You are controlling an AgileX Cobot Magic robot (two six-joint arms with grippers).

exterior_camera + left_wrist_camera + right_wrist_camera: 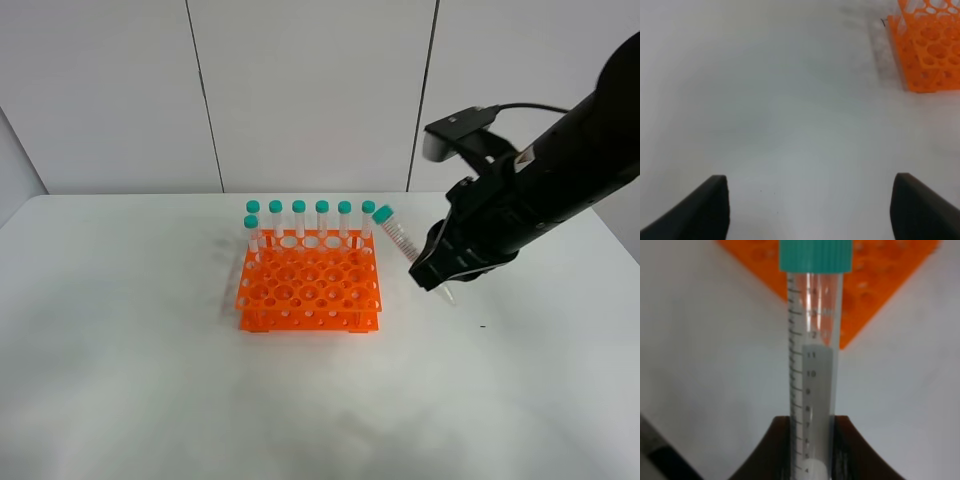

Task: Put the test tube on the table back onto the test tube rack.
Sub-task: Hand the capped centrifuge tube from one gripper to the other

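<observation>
The tube point(398, 235) is held off the table point(150, 390) by the R gripper point(430, 270), just right of the rack point(310, 290) and near its back-right corner. It is tilted, w/ the teal cap point(383, 214) leaning toward the rack and the pointed tip showing below the gripper. The cap sits close beside the rightmost capped tube in the rack; whether they touch can't be told.

In the R wrist view the tube point(815, 365) is seen clamped at its lower part between the dark fingers point(777, 450), which are closed narrowly on it. Printed graduation marks and a white label strip are seen on the wall, and a rack point(880, 280) corner lies behind the cap point(814, 255).

7 other tubes point(298, 222) are stood upright in the rack: 6 along the back row, 1 in the next row at the left end.

The L gripper point(810, 210) is seen only in its wrist view, fingers point(710, 207) spread wide w/ nothing between them, above bare table point(790, 125). The rack point(930, 50) is well apart from it.
</observation>
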